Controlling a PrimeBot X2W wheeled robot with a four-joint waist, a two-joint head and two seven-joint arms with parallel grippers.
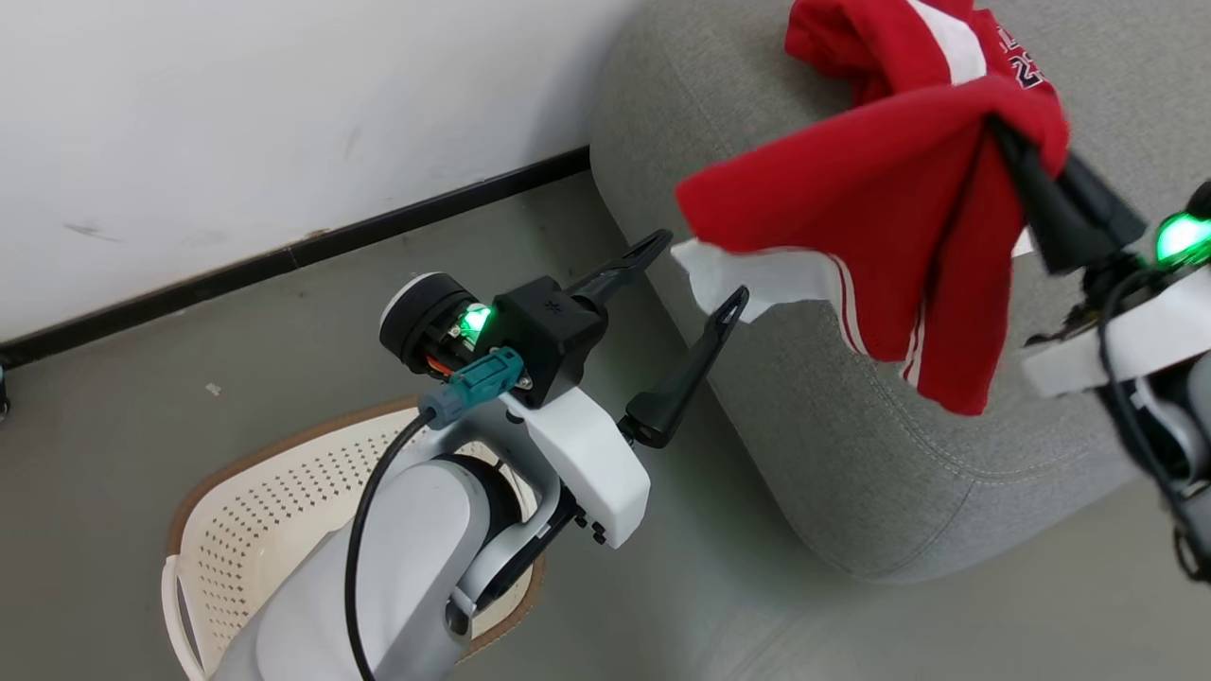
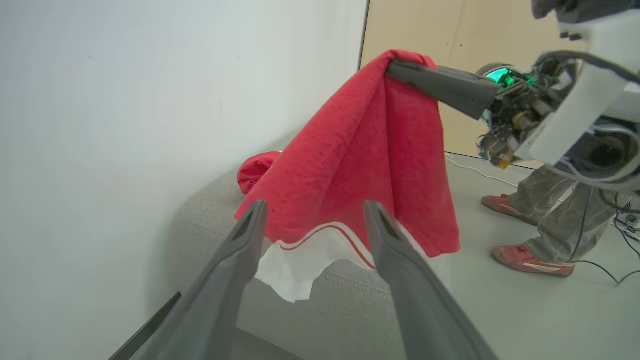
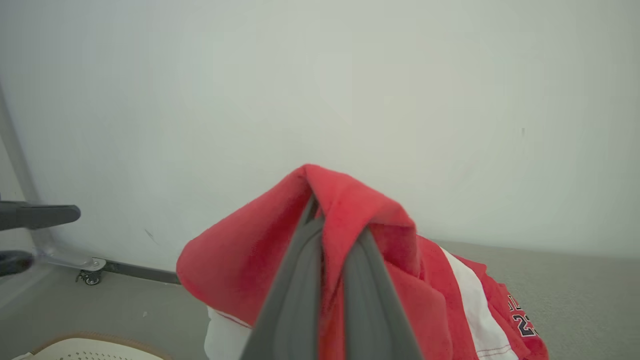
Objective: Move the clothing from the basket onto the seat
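Observation:
My right gripper (image 1: 998,128) is shut on a bunched fold of a red garment (image 1: 851,208) with a white, striped hem. The garment hangs above the rounded front edge of the grey seat (image 1: 851,454). A second red garment (image 1: 899,38) with a white panel and dark numerals lies on the seat behind it. My left gripper (image 1: 700,271) stands open right at the hanging white hem (image 2: 300,260), gripping nothing. The cream basket (image 1: 236,530) sits on the floor at lower left, partly hidden by my left forearm. The right wrist view shows the shut fingers (image 3: 300,280) wrapped in red cloth.
A white wall with a black baseboard (image 1: 378,222) runs behind the basket and seat. A person's legs in red shoes (image 2: 530,260) stand on the grey floor beyond the seat, with cables (image 2: 600,265) nearby. A small caster (image 3: 91,276) sits by the wall.

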